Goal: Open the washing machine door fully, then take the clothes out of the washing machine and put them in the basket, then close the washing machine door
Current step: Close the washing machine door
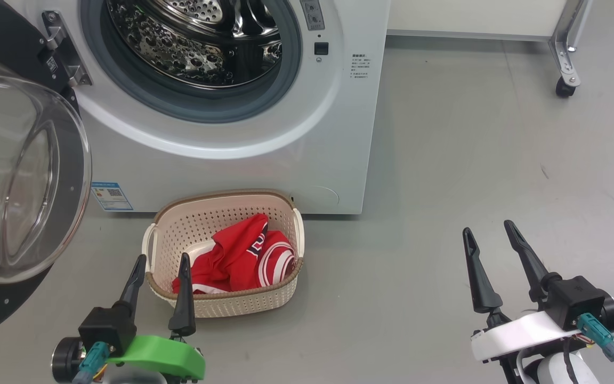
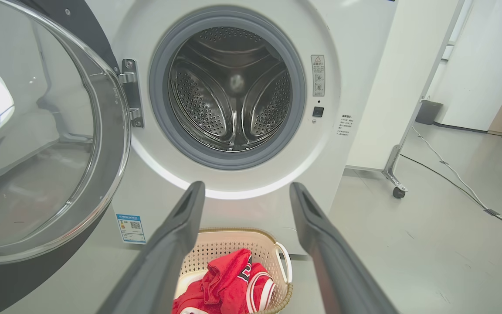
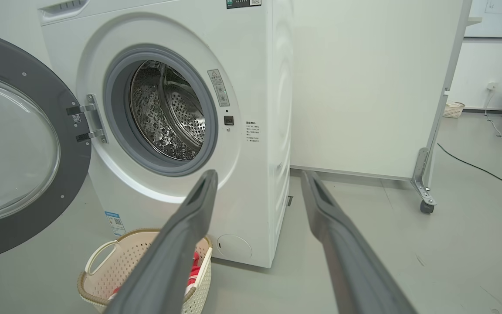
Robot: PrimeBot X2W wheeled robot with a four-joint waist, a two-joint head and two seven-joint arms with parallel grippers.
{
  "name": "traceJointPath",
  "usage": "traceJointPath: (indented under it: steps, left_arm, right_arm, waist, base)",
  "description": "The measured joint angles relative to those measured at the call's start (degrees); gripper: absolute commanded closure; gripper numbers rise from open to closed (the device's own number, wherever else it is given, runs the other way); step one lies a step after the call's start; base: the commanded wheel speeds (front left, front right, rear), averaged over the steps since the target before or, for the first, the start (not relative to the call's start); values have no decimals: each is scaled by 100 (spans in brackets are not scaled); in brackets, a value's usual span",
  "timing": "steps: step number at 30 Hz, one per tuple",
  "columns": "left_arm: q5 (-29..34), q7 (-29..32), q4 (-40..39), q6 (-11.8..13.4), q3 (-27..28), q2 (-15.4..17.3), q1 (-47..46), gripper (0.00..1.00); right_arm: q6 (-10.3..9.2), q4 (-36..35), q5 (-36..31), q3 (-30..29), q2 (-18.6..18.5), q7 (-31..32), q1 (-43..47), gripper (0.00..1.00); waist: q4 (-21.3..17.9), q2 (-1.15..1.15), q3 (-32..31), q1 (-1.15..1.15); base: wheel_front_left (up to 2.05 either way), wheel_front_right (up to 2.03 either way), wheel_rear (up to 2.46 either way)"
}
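Item: basket (image 1: 232,304), cream, stood upright on the floor just ahead of the left gripper (image 1: 163,257). Its long axis lay across the fingers (handles left and right). Contents: red clothes (image 1: 237,258), crumpled. Washing machine (image 1: 285,176) stood beyond it, its door (image 1: 19,176) swung wide to the left. Left gripper was open and empty, as was the right gripper (image 1: 487,226), well off to the right.

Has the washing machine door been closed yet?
No, the washing machine door stands swung wide on its hinge, leaving the drum opening uncovered.
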Motion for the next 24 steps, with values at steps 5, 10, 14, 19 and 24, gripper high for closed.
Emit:
traceJointPath:
  steps: [5,10,14,19,24]
  left_arm:
    - [0,-1,-1,4,-3,0,0,0]
    - [1,-1,-2,4,-9,0,0,0]
    - [-178,0,-22,-56,-16,-1,16,0]
    - [-162,0,-56,-55,-32,-1,21,0]
    - [-22,-1,-65,-53,-66,27,21,0]
  right_arm:
    - [0,5,0,1,1,0,0,0]
    - [0,12,0,11,2,0,0,0]
    - [0,20,0,31,3,0,0,0]
    - [1,31,0,40,4,0,0,0]
    - [1,38,0,47,5,0,0,0]
  waist:
    - [6,0,-6,0]
    - [6,0,-20,0]
    - [2,0,-29,0]
    - [-5,0,-32,0]
    - [-9,0,-36,0]
  base:
    - [-51,51,0]
    - [-31,31,0]
    - [-12,12,0]
    - [7,-7,0]
    - [8,-8,0]
